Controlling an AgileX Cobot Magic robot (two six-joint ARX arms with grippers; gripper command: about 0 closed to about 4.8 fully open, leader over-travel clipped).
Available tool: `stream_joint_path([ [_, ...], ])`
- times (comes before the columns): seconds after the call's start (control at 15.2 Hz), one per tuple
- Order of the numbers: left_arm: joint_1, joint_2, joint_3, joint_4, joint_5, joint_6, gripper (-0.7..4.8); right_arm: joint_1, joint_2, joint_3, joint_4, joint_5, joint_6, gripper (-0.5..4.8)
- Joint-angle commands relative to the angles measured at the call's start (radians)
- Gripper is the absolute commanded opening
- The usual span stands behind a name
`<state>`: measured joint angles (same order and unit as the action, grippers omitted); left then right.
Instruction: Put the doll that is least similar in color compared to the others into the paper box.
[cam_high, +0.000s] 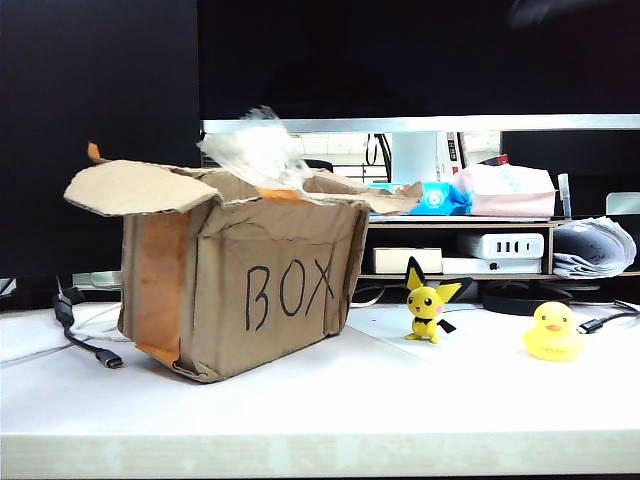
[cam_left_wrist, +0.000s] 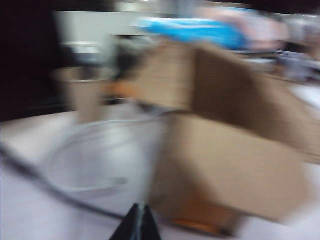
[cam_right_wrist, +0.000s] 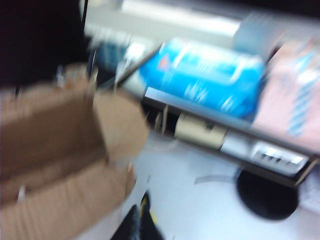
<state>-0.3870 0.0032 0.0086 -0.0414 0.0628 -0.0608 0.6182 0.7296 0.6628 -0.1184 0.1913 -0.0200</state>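
Note:
The paper box (cam_high: 250, 290) stands left of centre on the white table, brown, marked "BOX", its flaps open. A blurred white shape (cam_high: 258, 150) sits just above its open top; I cannot tell whether it is the doll. Neither arm appears in the exterior view. In the smeared left wrist view my left gripper (cam_left_wrist: 141, 209) is shut and empty, well above the table beside the box (cam_left_wrist: 235, 165). In the right wrist view my right gripper (cam_right_wrist: 137, 212) is shut, near the box (cam_right_wrist: 50, 150); a black-and-yellow tip (cam_right_wrist: 148, 202) shows just behind it.
A yellow mouse-like figurine (cam_high: 432, 300) and a yellow rubber duck (cam_high: 553, 332) stand on the table right of the box. A black cable (cam_high: 85, 340) lies at its left. Behind runs a shelf (cam_high: 460, 222) with blue and pink packs and white devices.

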Motion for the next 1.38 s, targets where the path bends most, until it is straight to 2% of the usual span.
stream_joint_path([
  [0.07, 0.147, 0.000, 0.001, 0.013, 0.002, 0.000, -0.05, 0.000, -0.083, -0.040, 0.058, 0.065, 0.002, -0.06],
  [0.2, 0.234, 0.000, 0.001, 0.013, 0.002, 0.000, -0.05, 0.001, -0.162, -0.097, 0.063, 0.080, 0.002, -0.06],
  [0.46, 0.245, 0.000, 0.001, 0.013, 0.004, 0.000, -0.05, 0.000, -0.328, -0.228, 0.067, 0.133, 0.048, -0.06],
  [0.66, 0.245, 0.000, 0.001, 0.013, 0.004, 0.000, -0.05, 0.000, -0.501, -0.332, 0.062, 0.311, 0.046, -0.05],
  [0.72, 0.245, 0.000, 0.001, 0.013, 0.004, 0.000, -0.05, 0.000, -0.545, -0.341, 0.050, 0.331, 0.046, -0.05],
  [0.99, 0.245, 0.000, 0.001, 0.013, 0.005, 0.000, -0.05, 0.001, -0.724, -0.341, -0.019, 0.330, 0.046, -0.05],
  [1.38, 0.244, 0.000, 0.001, 0.013, 0.005, 0.000, -0.05, 0.001, -0.726, -0.337, -0.020, 0.330, 0.045, -0.05],
])
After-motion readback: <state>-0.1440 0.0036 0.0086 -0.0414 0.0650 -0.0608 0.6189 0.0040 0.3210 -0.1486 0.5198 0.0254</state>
